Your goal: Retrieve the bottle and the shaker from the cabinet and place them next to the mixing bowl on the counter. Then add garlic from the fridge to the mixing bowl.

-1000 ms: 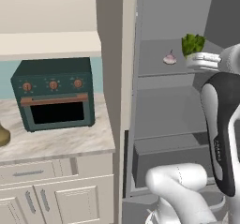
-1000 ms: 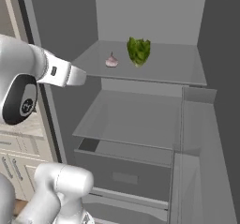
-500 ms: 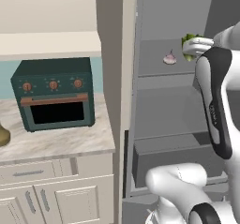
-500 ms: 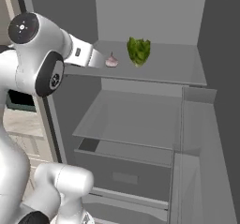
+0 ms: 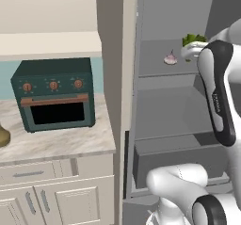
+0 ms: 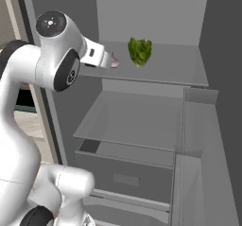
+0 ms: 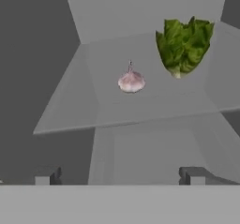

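A pale pink garlic bulb (image 7: 131,81) sits on the top fridge shelf (image 7: 154,107), a little left of a green lettuce head (image 7: 183,46). My gripper (image 7: 119,176) hovers in front of the shelf edge, about level with and short of the garlic. It is open wide, with nothing between the two dark fingertips (image 7: 47,175). In the right base view the gripper (image 6: 109,61) reaches the shelf front and covers most of the garlic (image 6: 115,64). The left base view shows the garlic (image 5: 170,59) just left of my hand. The bottle, shaker and mixing bowl are out of view.
The fridge stands open with lower glass shelves (image 6: 142,121) and a drawer (image 6: 127,173) under my arm. A dark green toaster oven (image 5: 54,94) sits on the marble counter (image 5: 56,146) left of the fridge. A tan object (image 5: 3,137) is cut off at the counter's left edge.
My arm has risen and swung the hand up and in toward the top shelf, ending close in front of the garlic. The jaws stayed open.
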